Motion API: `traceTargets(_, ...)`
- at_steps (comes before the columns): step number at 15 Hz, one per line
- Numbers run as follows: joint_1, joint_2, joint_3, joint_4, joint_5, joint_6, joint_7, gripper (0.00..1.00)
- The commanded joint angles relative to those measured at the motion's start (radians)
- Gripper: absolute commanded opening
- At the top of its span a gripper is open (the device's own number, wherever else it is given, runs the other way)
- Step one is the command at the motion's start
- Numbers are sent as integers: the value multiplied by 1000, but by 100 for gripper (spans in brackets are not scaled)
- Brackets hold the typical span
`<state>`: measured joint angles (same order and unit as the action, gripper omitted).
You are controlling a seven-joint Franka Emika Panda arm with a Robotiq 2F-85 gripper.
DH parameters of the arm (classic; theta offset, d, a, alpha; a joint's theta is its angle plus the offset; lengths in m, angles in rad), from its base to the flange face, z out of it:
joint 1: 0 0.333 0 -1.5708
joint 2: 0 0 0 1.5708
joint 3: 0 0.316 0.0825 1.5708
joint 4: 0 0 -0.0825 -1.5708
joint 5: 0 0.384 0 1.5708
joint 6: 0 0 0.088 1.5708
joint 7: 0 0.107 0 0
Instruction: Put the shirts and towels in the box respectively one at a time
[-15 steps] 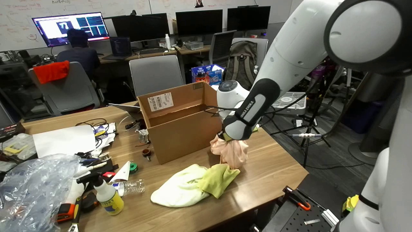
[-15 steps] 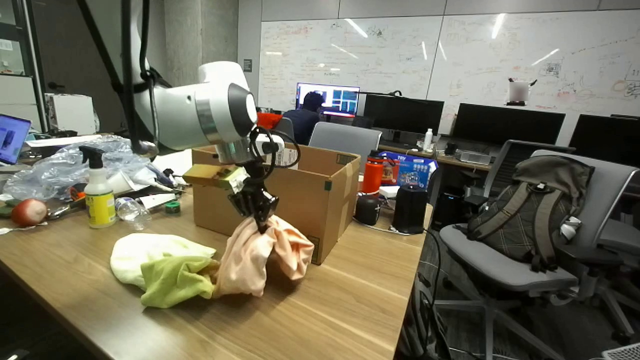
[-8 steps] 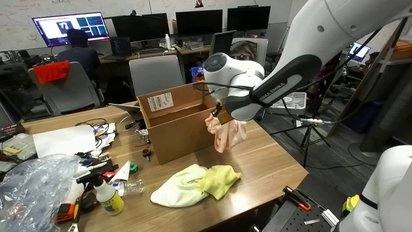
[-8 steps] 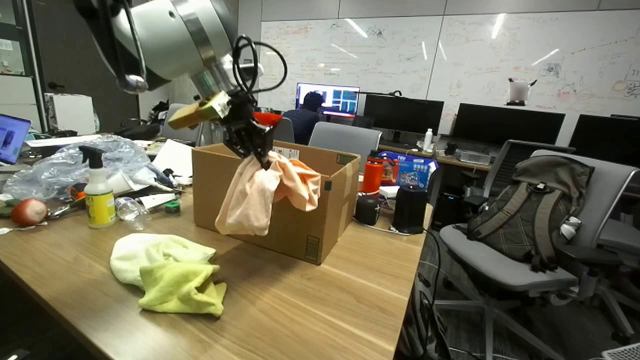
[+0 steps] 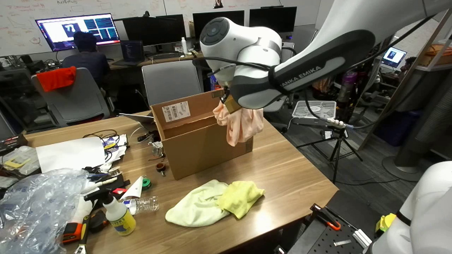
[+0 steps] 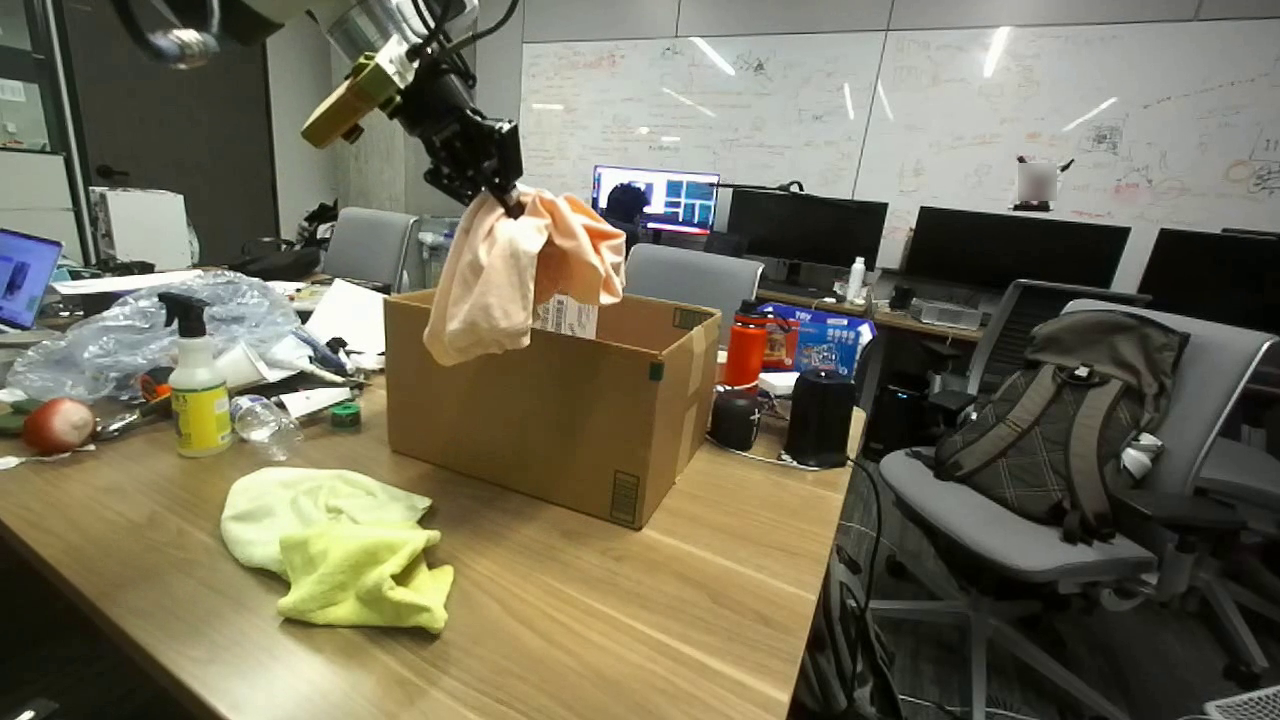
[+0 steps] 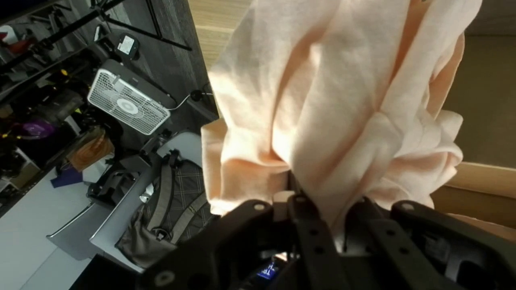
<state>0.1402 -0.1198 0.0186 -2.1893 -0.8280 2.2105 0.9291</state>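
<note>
gripper point(image 6: 508, 207): jaws nearly together, pinched on bunched peach cloth point(image 6: 482, 295), rest dangling loose above table point(image 6: 640, 620). peach cloth by top edge of open-topped cardboard box point(image 6: 520, 430); cannot tell if touching. on table near box: yellow-green cloth point(image 6: 365, 575), touching paler green cloth point(image 6: 300, 500).

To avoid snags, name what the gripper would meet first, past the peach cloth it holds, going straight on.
Probably the box: the gripper slants down toward it, but whether it would strike outside or inside, depth leaves unclear.
</note>
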Motion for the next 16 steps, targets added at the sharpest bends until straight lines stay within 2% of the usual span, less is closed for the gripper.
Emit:
traceTargets(1,-28,38,56,132,-23,-83,-54,3)
traceTargets(9,-6,241,92,488,8,-270,-330,3)
traceTargets(16,28,458,70,765,4,-376,-475,3)
